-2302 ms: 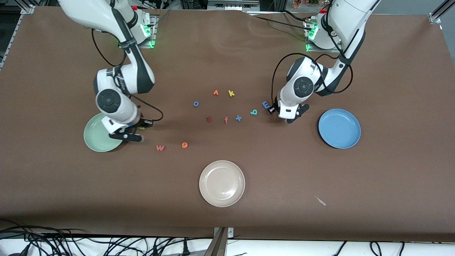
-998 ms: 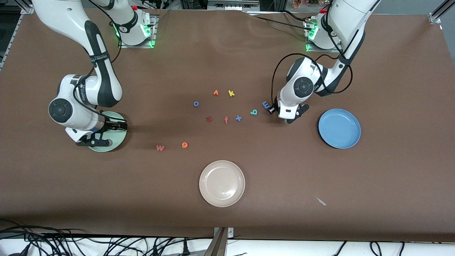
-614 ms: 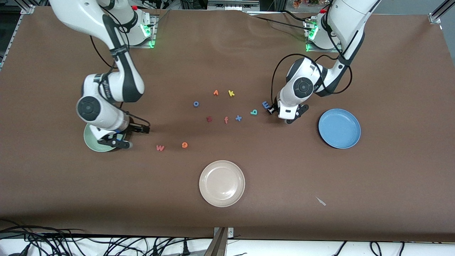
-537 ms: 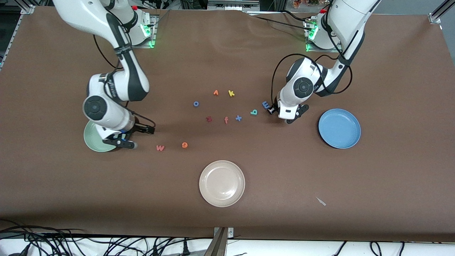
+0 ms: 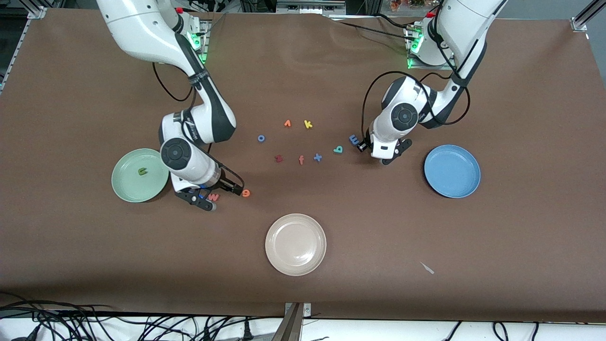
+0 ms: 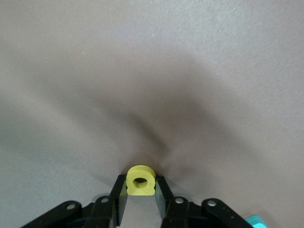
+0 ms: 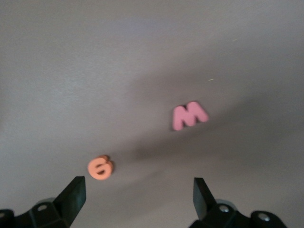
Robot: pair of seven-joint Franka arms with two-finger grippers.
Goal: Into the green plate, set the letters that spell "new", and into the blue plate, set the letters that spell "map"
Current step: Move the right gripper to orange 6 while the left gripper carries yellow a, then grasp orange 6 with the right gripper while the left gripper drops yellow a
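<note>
While my left gripper (image 6: 141, 202) clamps the yellow p (image 6: 140, 180), my right gripper (image 7: 137, 192) hangs wide apart over the w (image 7: 189, 115) and e (image 7: 100, 167); n (image 5: 142, 171) lies in the green plate (image 5: 124, 189).

The right gripper (image 5: 208, 192), fingers spread wide, is now off the pale mint-green round plate (image 5: 124, 188) and over the pinkish-red foam w (image 5: 214, 196); the olive-green foam n (image 5: 142, 171) lies uncovered in that plate.

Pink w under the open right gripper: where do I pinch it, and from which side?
The pink w lies flat on the table, so probably straight down, right gripper closing across its outer side strokes; keep clear of the orange e beside it. Left gripper holds the yellow p.
</note>
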